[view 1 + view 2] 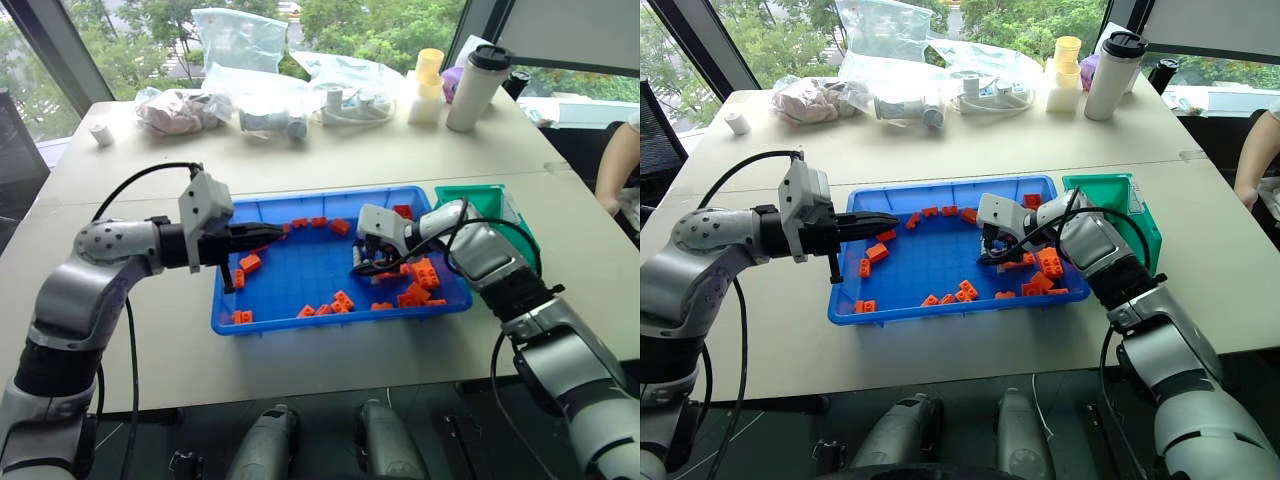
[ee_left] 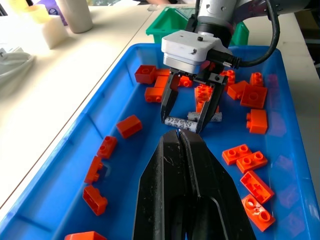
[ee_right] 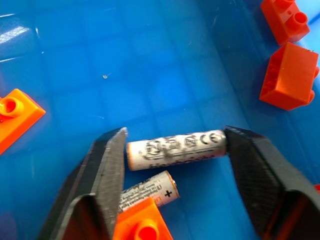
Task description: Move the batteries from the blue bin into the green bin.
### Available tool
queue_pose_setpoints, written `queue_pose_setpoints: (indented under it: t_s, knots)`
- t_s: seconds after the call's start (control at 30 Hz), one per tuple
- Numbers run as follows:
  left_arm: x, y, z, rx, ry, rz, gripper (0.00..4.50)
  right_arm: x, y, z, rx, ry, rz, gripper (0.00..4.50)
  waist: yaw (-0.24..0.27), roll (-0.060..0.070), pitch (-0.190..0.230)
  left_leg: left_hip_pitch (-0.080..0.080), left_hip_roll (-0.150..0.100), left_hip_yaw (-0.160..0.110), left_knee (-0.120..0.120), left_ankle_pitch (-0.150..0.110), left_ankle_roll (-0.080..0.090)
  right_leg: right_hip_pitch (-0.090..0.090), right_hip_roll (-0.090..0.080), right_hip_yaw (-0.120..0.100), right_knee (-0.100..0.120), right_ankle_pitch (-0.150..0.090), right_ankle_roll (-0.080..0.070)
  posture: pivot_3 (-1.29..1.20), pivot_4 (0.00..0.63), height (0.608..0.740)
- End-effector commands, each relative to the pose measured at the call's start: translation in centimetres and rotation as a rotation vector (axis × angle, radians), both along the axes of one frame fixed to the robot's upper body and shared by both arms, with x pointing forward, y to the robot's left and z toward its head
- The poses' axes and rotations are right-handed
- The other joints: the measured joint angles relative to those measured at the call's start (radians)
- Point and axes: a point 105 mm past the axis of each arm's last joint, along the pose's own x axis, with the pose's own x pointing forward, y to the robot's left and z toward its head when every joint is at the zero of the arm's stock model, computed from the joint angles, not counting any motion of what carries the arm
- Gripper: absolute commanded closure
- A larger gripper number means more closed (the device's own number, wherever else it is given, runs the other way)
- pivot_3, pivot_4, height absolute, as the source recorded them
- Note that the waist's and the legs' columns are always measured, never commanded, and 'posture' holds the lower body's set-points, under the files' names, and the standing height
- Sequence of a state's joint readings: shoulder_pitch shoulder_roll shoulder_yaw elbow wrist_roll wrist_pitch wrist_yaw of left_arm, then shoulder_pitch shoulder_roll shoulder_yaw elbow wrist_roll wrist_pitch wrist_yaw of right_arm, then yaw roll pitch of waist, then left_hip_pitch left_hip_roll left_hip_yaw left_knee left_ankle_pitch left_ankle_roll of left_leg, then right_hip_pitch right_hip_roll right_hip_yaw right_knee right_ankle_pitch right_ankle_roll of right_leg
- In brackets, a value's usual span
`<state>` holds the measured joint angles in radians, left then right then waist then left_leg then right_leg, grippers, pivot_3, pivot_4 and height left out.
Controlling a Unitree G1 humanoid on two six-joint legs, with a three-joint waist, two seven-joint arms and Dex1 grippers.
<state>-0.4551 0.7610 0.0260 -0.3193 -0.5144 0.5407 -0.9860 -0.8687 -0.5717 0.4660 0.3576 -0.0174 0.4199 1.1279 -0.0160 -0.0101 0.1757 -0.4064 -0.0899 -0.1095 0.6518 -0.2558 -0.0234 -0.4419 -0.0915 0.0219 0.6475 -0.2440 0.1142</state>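
Silver battery point(image 3: 175, 149) lengthwise between right pincer point(image 3: 175, 150) fingers

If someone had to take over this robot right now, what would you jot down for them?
Right gripper: jaws around a battery end to end on the blue bin floor, not lifted.
Left gripper: jaws shut, empty, hovering over the bin.
A second battery lies beside the first, among orange bricks.
Green bin stands by the blue bin's far right corner.
Left: lift and carry both batteries over.
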Motion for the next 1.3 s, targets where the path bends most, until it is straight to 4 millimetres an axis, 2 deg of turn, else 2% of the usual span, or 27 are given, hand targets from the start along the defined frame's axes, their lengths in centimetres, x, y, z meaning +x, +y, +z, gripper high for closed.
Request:
queue_pose_setpoints:
  t_s: [0.03, 0.1, 0.23, 0.33, 0.43, 0.5, 0.57, 0.7, 0.8, 0.87, 0.9, 0.97, 1.13, 1.2, 1.3]
  knots:
    - [-0.4, 0.1, 1.3, -0.011, -0.052, -0.004, 4.50, 0.2, 0.1, 0.6, 0.002, -0.014, -0.001, 2.29, 0.000, 0.000, 0.000, 0.000, 0.000, 0.000, 0.000, 0.000, 0.000, 0.000, 0.000, 0.000, 0.000, 0.000, 0.000, 0.00, 0.150, 0.740]
    - [-0.4, 0.0, 1.3, -0.011, -0.051, -0.008, 4.50, 0.3, 0.6, 1.9, 0.037, -0.050, -0.003, 2.29, 0.000, 0.000, 0.000, 0.000, 0.000, 0.000, 0.000, 0.000, 0.000, 0.000, 0.000, 0.000, 0.000, 0.000, 0.000, 0.00, 0.150, 0.740]
    - [-0.4, -0.3, 1.3, -0.009, -0.049, -0.023, 4.50, 0.3, 0.0, 7.5, 0.129, -0.199, -0.069, 2.29, 0.001, 0.001, 0.000, -0.001, 0.000, 0.000, 0.000, 0.000, 0.000, -0.001, 0.000, 0.000, 0.000, 0.000, 0.000, 0.00, 0.150, 0.740]
    - [-0.4, -0.7, 1.2, -0.015, -0.045, -0.038, 4.50, 0.0, -3.3, 11.7, 0.194, -0.292, -0.215, 2.29, 0.009, 0.001, 0.000, -0.001, 0.000, 0.000, 0.000, 0.000, 0.000, -0.001, 0.000, 0.000, 0.000, 0.000, 0.000, 0.00, 0.150, 0.740]
    - [-0.4, -1.2, 0.9, -0.021, -0.035, -0.061, 4.50, -1.0, -8.4, 14.0, 0.204, -0.336, -0.394, 2.29, 0.023, 0.000, 0.000, -0.002, -0.001, -0.001, 0.000, 0.000, 0.000, 0.000, -0.001, -0.001, -0.001, 0.000, 0.000, 0.00, 0.150, 0.740]
    - [-0.4, -1.6, 0.7, -0.026, -0.029, -0.080, 4.50, -2.1, -11.9, 14.2, 0.171, -0.358, -0.505, 2.29, 0.028, 0.000, 0.000, -0.001, -0.001, 0.000, 0.000, -0.003, 0.005, 0.000, -0.002, -0.001, -0.001, 0.000, 0.000, 0.00, 0.150, 0.740]
    - [-0.3, -1.9, 0.7, -0.030, -0.026, -0.093, 4.50, -2.9, -13.6, 13.6, 0.144, -0.351, -0.561, 2.29, 0.028, 0.000, 0.000, -0.001, -0.001, -0.001, 0.000, -0.003, 0.006, 0.001, -0.002, -0.001, -0.002, 0.000, 0.000, 0.00, 0.150, 0.740]
    - [-0.2, -2.2, 0.6, -0.029, -0.025, -0.115, 4.50, -3.8, -16.1, 11.5, 0.089, -0.311, -0.647, 2.29, 0.017, 0.000, 0.000, 0.000, 0.000, 0.002, 0.000, -0.004, 0.006, 0.001, -0.002, 0.001, 0.000, 0.000, 0.000, 0.00, 0.150, 0.740]
    - [0.2, -2.4, 0.7, -0.027, -0.031, -0.127, 4.50, -4.5, -16.9, 9.2, 0.110, -0.226, -0.666, 2.29, 0.009, 0.001, 0.000, 0.000, 0.000, 0.002, 0.000, -0.004, 0.006, 0.001, -0.001, 0.001, 0.000, 0.000, 0.000, 0.00, 0.150, 0.740]
    - [0.4, -2.3, 0.8, -0.024, -0.034, -0.129, 4.50, -4.6, -17.4, 8.6, 0.128, -0.208, -0.689, 1.26, 0.006, 0.001, 0.000, 0.000, 0.000, 0.002, 0.000, -0.004, 0.006, 0.001, -0.001, 0.001, 0.000, 0.000, 0.000, 0.00, 0.150, 0.740]
    - [0.5, -2.3, 0.8, -0.024, -0.036, -0.131, 4.50, -4.6, -17.7, 8.6, 0.130, -0.207, -0.706, 0.97, 0.005, 0.001, 0.000, 0.000, 0.000, 0.002, 0.000, -0.004, 0.006, 0.001, -0.001, 0.001, 0.000, 0.000, 0.000, 0.00, 0.150, 0.740]
    - [0.5, -2.4, 0.8, -0.024, -0.038, -0.135, 4.50, -4.8, -17.6, 9.2, 0.135, -0.218, -0.706, 0.02, 0.004, 0.001, 0.000, 0.000, 0.000, 0.002, 0.000, -0.004, 0.006, 0.001, -0.001, 0.001, 0.000, 0.000, 0.000, 0.00, 0.150, 0.740]
    - [0.6, -2.4, 0.7, -0.021, -0.040, -0.140, 4.50, -5.2, -13.8, 12.4, 0.205, -0.272, -0.519, 0.02, 0.002, 0.001, 0.000, 0.000, 0.000, 0.002, 0.000, -0.004, 0.006, 0.001, -0.001, 0.001, 0.000, 0.000, 0.000, 0.00, 0.150, 0.740]
    - [0.6, -2.4, 0.8, -0.021, -0.040, -0.141, 4.50, -5.3, -11.0, 13.0, 0.237, -0.259, -0.412, 0.02, 0.001, 0.001, 0.000, 0.000, 0.000, 0.002, 0.000, -0.004, 0.006, 0.001, -0.001, 0.001, 0.000, 0.000, 0.000, 0.00, 0.150, 0.740]
    - [0.8, -2.4, 0.9, -0.020, -0.044, -0.138, 4.50, -5.6, -6.6, 12.4, 0.264, -0.185, -0.248, 0.02, 0.003, 0.000, 0.000, 0.000, 0.001, 0.001, 0.000, -0.004, 0.006, 0.001, 0.000, 0.000, -0.001, 0.000, 0.000, 0.00, 0.150, 0.740]
